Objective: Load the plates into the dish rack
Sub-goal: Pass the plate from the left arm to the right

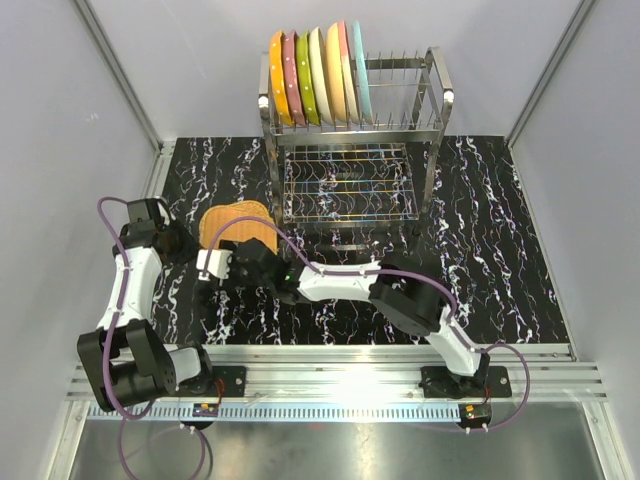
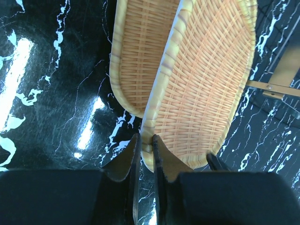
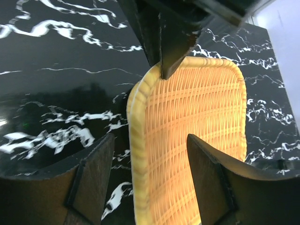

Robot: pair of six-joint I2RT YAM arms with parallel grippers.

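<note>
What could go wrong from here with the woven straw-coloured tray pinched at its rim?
The left fingers pinch only the thin rim of the woven straw-coloured tray, so it could swing or slip. The right fingers stand open astride its edge; released too early, it would drop onto the black marbled table.

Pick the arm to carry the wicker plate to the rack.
Right, probably: right gripper is open astride the wicker plate rim, on the dish rack side; left gripper just pinches its edge.
</note>
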